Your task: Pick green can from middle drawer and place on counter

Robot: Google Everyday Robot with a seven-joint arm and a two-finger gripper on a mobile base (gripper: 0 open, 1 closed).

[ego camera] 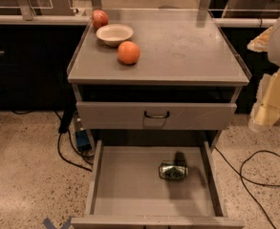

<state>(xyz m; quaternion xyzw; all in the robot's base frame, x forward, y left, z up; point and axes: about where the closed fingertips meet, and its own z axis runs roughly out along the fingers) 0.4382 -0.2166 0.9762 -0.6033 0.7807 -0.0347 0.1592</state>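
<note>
one green can [173, 171] lies on its side, right of centre in the open middle drawer [130, 182]. gripper [265, 109] hangs well off right, state can't tell. risk: round can could roll away on contact.

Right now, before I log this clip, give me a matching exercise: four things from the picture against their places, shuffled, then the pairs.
Things
1. dark-green shiny can
2. round orange fruit
3. shallow cream bowl
4. pale robot gripper

Places
A. at the view's right edge, beside and higher than the flat grey metal counter
B. on the counter's left side, nearest its front
C. on its side on the floor of the open grey metal drawer
D. on the counter between the fruit and a red apple

Pairs: 1-C, 2-B, 3-D, 4-A
</note>
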